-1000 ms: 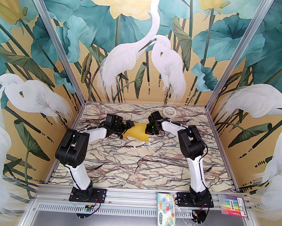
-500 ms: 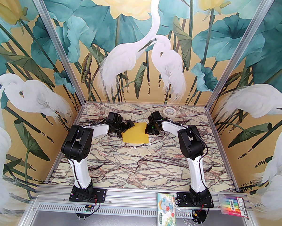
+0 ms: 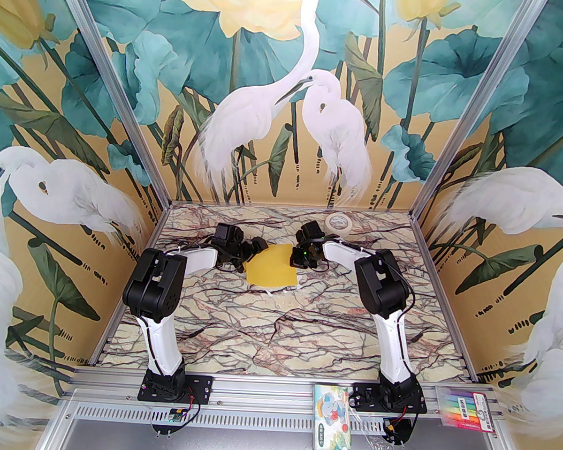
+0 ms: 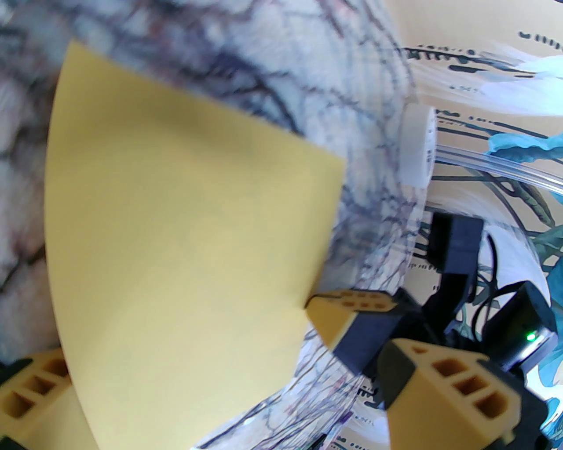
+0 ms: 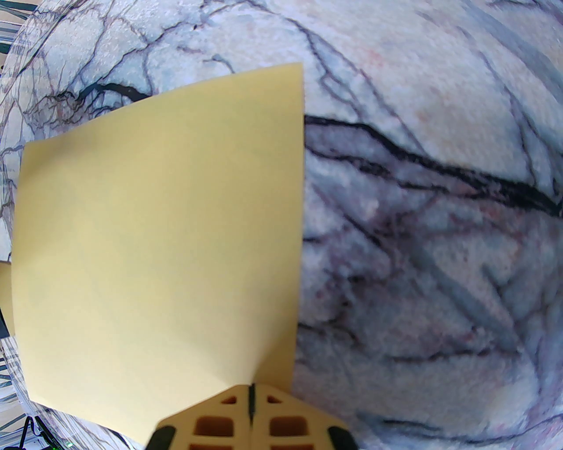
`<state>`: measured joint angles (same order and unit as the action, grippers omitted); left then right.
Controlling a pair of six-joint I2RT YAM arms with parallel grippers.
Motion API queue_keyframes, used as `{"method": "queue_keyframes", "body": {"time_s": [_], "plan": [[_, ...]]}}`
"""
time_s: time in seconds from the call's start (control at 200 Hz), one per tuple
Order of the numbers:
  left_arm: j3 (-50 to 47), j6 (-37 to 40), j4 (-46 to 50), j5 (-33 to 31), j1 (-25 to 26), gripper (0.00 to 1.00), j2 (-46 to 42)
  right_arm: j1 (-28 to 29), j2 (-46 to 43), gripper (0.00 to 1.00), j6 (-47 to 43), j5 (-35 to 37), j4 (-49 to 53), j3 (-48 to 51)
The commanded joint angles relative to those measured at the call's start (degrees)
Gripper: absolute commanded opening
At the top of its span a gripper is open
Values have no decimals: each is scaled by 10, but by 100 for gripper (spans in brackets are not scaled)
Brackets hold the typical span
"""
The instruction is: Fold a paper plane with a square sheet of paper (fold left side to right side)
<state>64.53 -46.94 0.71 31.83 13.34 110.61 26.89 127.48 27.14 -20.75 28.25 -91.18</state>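
The sheet [image 3: 272, 271] is lying on the marbled table [image 3: 276, 331], towards the far middle, between the two grippers. The right gripper [image 5: 250, 397] is pinching the sheet's right edge near a corner, with its fingers pressing together on the paper. The left gripper [image 3: 253, 251] is hovering at the sheet's left edge with its fingers [image 4: 453, 386] standing wide apart and gripping nothing. In the left wrist view the paper's near edge is reaching in between them. A tape roll [image 3: 338, 222] is sitting behind the right arm, close to the back wall.
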Motion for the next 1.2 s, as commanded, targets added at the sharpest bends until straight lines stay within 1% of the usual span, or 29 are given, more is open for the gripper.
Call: {"method": "queue_keyframes", "body": {"time_s": [0.0, 0.105, 0.295, 0.485, 0.79, 0.925, 1.015, 1.11, 1.195], "plan": [[-12, -3, -34, 8, 4, 99, -37, 5, 23, 0, 5, 26, 68, 25], [-13, -11, -48, 23, 10, 99, -40, 5, 24, 0, 5, 25, 69, 24], [-16, -56, -97, 46, 28, 99, -37, 5, 24, 0, 4, 27, 69, 25], [3, -64, -111, 52, 45, 100, -15, 5, 24, 0, 5, 26, 69, 25], [11, -75, -131, 65, 55, 100, 5, 3, 1, 0, 7, 10, 53, 29], [14, -81, -138, 67, 57, 99, 8, -4, -22, 10, 15, -19, 27, 30], [15, -84, -141, 68, 59, 99, 9, -10, -38, 15, 25, -52, 0, 37], [18, -86, -142, 70, 61, 99, 13, -20, -54, 24, 42, -90, -34, 46], [22, -85, -141, 70, 63, 99, 14, -31, -67, 28, 64, -124, -69, 60]]}}
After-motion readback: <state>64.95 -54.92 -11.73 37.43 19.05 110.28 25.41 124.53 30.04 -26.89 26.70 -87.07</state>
